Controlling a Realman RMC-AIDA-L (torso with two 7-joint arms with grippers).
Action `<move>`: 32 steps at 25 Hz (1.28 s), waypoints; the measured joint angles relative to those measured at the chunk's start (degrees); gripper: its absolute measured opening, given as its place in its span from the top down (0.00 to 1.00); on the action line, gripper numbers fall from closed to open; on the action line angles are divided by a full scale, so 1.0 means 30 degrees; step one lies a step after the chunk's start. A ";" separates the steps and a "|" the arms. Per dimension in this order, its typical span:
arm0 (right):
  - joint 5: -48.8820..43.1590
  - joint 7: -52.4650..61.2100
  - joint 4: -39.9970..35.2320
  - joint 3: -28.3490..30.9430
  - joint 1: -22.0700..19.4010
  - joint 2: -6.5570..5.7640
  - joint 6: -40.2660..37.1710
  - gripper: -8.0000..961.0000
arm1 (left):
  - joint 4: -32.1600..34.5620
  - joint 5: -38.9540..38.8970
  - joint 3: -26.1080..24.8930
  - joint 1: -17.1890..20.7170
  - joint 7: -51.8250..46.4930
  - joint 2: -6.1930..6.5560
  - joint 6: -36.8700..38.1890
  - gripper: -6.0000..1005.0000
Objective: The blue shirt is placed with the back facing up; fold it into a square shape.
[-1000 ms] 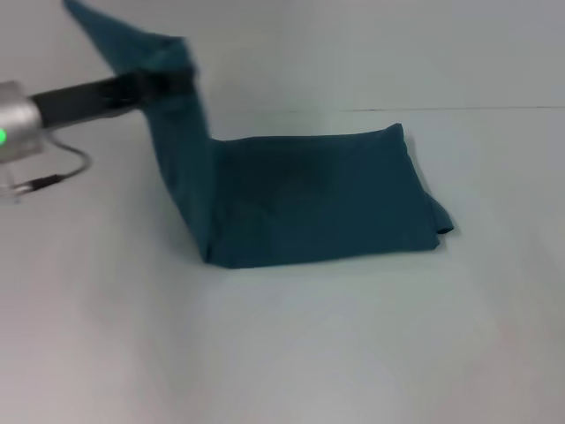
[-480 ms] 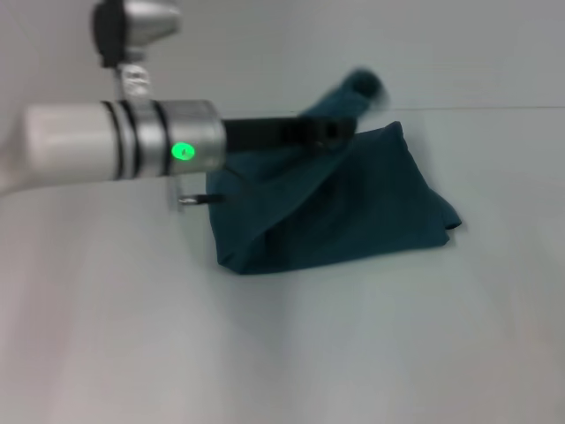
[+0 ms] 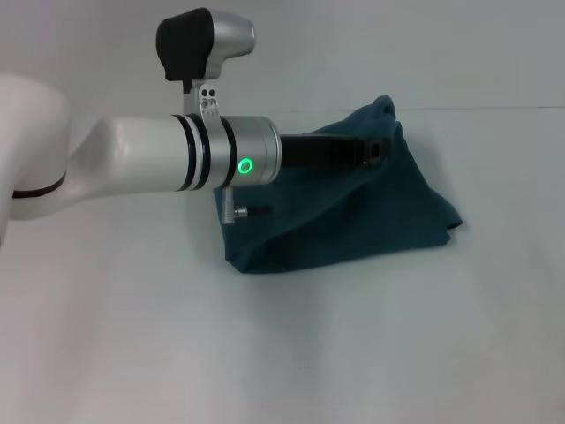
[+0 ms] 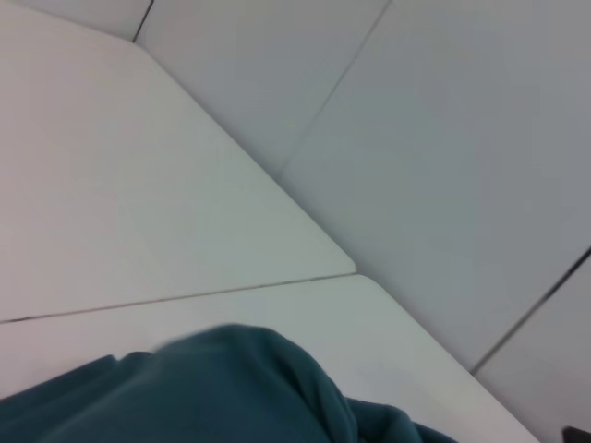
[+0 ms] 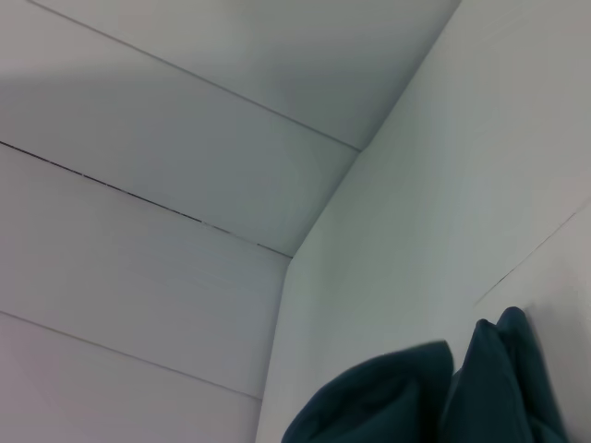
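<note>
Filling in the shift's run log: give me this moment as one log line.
step: last fold | left pincer: over blue shirt's far right part, carrying folded-over flap | right arm: not seen in head view | surface: white table

Blue shirt (image 3: 353,221) folded, on table (image 3: 291,353), right of centre, toward far edge. Left arm reaches across from left, over shirt; left gripper (image 3: 375,152) above its rear right part, beside raised fold.
</note>
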 joint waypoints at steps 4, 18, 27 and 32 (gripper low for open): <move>0.0000 0.0000 0.0000 0.0001 0.0013 0.0017 0.0168 0.19 | -0.0036 0.0007 0.1360 -0.0339 0.0422 0.0094 0.0081 0.88; -0.0807 0.0132 0.0000 -0.0179 0.0300 -0.0144 0.0351 0.19 | 0.2594 -0.5547 -0.1705 0.3461 0.1423 0.0234 0.2008 0.55; -0.5454 0.2199 -0.0215 -0.1751 0.2849 -0.1000 0.0378 0.19 | 0.0090 -0.2743 -0.9008 0.5180 -0.3626 0.1534 0.7574 0.27; -0.8565 0.3731 -0.0254 -0.2213 0.5393 -0.1133 0.1183 0.19 | 0.0426 -0.1260 -1.0516 0.5950 -0.3954 0.1528 0.8571 0.10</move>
